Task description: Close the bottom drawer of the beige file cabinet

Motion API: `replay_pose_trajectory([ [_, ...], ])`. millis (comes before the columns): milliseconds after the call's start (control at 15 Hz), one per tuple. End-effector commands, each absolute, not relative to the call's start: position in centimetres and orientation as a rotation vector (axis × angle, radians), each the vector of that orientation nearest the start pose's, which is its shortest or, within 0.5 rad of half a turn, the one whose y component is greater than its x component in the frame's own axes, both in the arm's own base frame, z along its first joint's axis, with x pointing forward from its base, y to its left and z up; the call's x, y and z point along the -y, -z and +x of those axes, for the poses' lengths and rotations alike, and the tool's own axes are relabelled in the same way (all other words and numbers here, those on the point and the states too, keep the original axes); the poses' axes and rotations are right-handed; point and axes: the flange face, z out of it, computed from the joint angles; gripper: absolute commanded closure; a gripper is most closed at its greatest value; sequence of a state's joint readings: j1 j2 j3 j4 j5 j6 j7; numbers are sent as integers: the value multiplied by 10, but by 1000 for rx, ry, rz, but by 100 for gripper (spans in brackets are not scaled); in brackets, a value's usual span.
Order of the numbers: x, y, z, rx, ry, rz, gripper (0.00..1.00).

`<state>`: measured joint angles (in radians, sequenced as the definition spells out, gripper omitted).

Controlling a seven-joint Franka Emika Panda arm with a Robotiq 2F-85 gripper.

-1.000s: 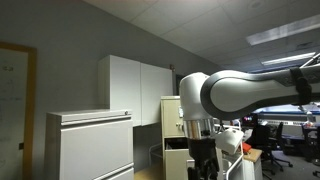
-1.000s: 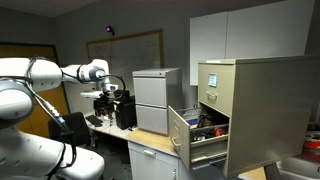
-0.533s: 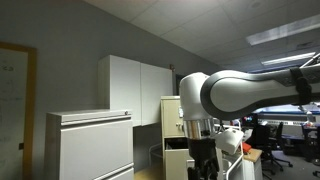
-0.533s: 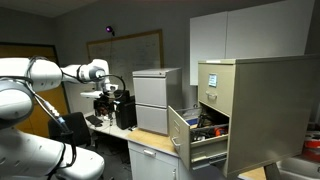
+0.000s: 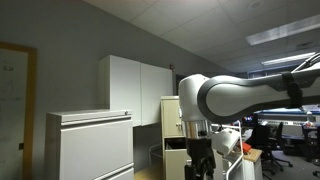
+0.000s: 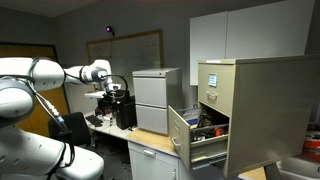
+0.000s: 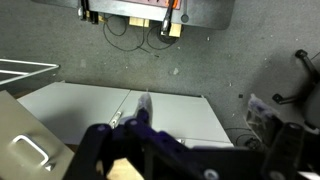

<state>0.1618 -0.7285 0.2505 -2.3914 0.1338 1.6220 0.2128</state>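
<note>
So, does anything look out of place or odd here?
Yes: the bottom drawer of the beige file cabinet stands pulled out, cluttered contents exposed, while the drawer above it sits shut.

In an exterior view, the arm (image 5: 240, 95) hid the right side and lower front of the cabinet (image 5: 170, 112) and ran off the right edge. In an exterior view, the open bottom drawer (image 6: 195, 140) held things too dark and small to name. The note (image 6: 211, 81) above it was unreadable. In the wrist view, the gripper (image 7: 145, 130) was a dark blur, its jaws unclear.
</note>
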Motion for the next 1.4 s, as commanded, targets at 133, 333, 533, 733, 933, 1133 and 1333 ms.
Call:
replay_pose_trajectory([
  [133, -141, -537, 345, 176, 66, -3308, 0],
  [333, -124, -517, 382, 198, 85, -3409, 25],
  [533, -105, -492, 419, 244, 76, -3515, 37],
  [733, -91, -473, 454, 202, 73, -3628, 61],
  [933, -81, -457, 489, -48, 255, -3741, 86],
  [1133, -68, -436, 521, -124, 448, -3835, 100],
  [1333, -51, -409, 551, -50, 696, -3857, 100],
])
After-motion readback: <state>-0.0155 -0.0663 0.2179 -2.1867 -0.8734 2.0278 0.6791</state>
